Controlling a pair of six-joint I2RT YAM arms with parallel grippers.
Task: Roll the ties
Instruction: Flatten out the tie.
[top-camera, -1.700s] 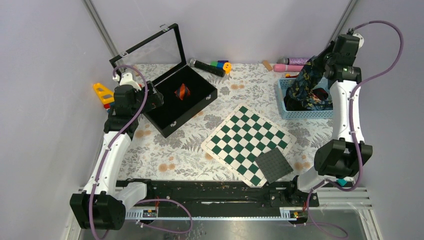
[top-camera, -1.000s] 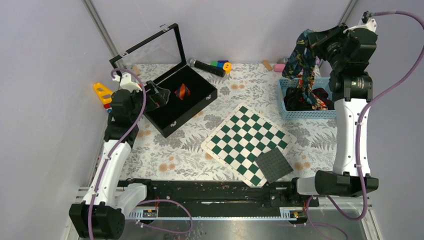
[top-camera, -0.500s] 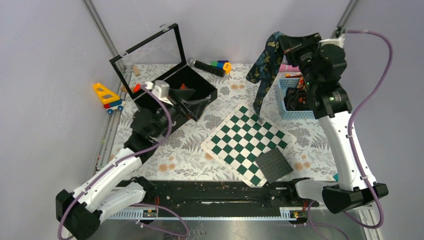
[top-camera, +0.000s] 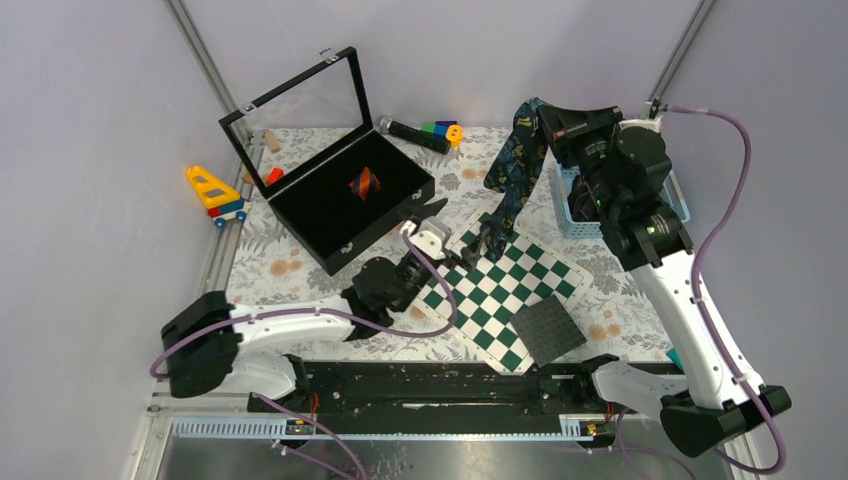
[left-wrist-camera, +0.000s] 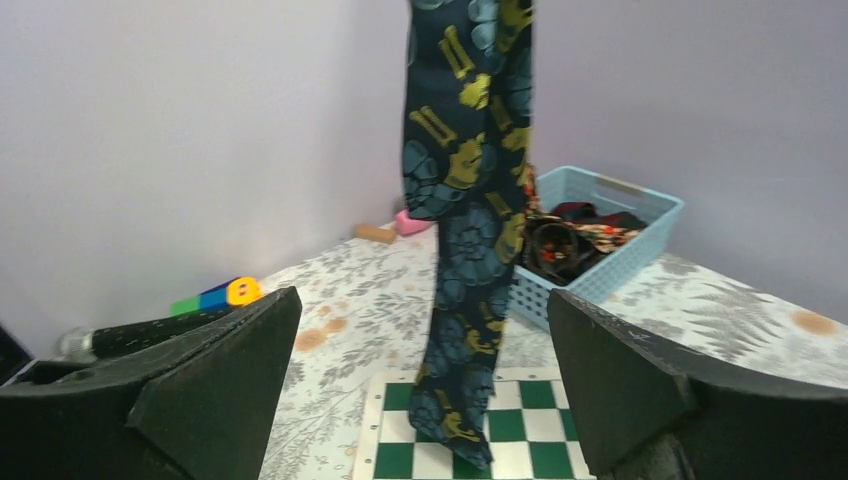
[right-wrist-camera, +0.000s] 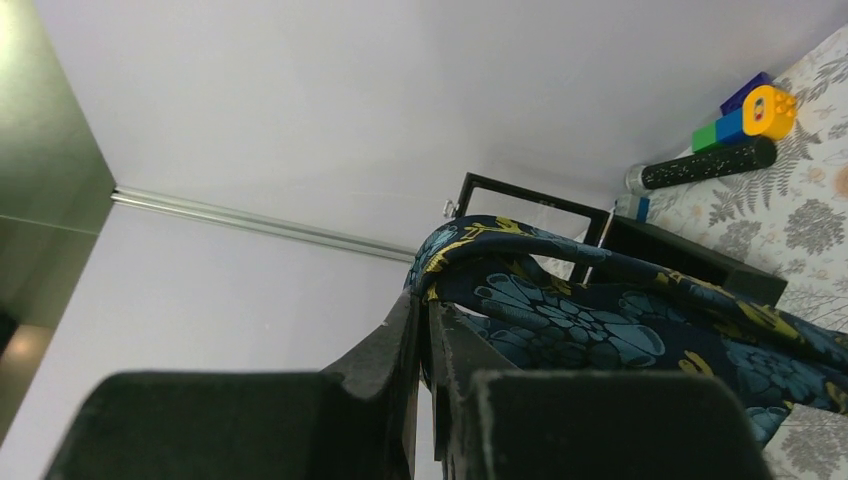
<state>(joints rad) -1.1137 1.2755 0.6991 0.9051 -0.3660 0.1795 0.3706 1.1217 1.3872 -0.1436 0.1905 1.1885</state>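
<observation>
My right gripper (top-camera: 532, 110) is shut on the top of a dark navy tie (top-camera: 510, 170) with blue and yellow flowers, holding it high. The right wrist view shows the fingers pinching the tie (right-wrist-camera: 560, 320) at a fold. The tie hangs straight down and its tail (left-wrist-camera: 462, 425) hangs in the air above the far corner of the chequered board (top-camera: 500, 290). My left gripper (top-camera: 455, 225) is well above that corner, open wide and facing the hanging tie (left-wrist-camera: 465, 200). More ties (left-wrist-camera: 570, 235) lie in the blue basket (top-camera: 566, 195). A rolled red-orange striped tie (top-camera: 364, 184) sits in the black box (top-camera: 330, 215).
The black box has its glass lid (top-camera: 300, 100) propped up at the back left. A dark grey studded plate (top-camera: 548, 330) lies on the board's near corner. A yellow toy truck (top-camera: 212, 190) stands at the left edge; a black tube (top-camera: 412, 133) and coloured blocks (top-camera: 440, 128) lie along the far edge.
The right arm lifted the navy tie out of the basket and carried it left over the board. The left arm swung from the black box to the board's far corner.
</observation>
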